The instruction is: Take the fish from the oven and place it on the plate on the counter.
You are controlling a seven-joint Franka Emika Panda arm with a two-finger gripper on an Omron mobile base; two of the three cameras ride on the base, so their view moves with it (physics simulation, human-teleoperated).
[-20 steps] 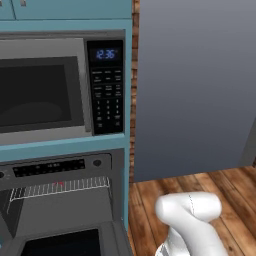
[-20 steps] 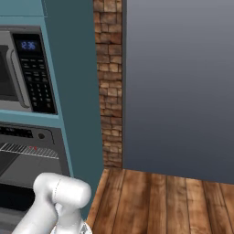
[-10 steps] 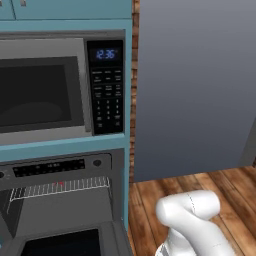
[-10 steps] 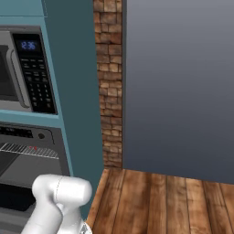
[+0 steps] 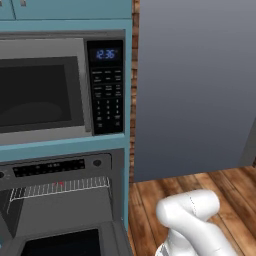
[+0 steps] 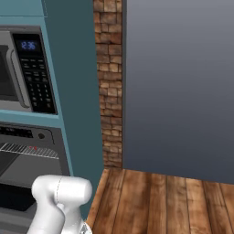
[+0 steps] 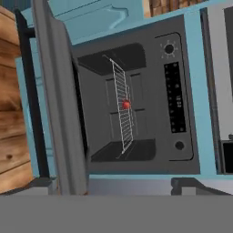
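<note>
Oven (image 5: 62,200) is standing open under the microwave (image 5: 60,87), its door (image 5: 65,242) hanging down and running off the bottom edge of the left base view, so the bar handle is cut off there. Inside, the wire rack (image 5: 60,187) is spanning the cavity, and the fish (image 5: 60,184) is showing as a tiny red speck at about 12 o'clock at the rack's back edge, too small for its shape to be made out. In the right base view the oven (image 6: 27,155) is sitting at 8 o'clock, half cropped by the left edge, with the fish (image 6: 35,148) again a mere red dot on the rack. The white arm is blocking the lower corner of both base views. In the rolled hand view the door (image 7: 57,104) is standing as a grey slab at 9 o'clock, and the fish (image 7: 126,104) is lying mid-rack, well apart from the gripper (image 7: 113,187), whose dark fingers (image 7: 38,184) are spreading wide and holding nothing, their tips barely clearing the bottom.
</note>
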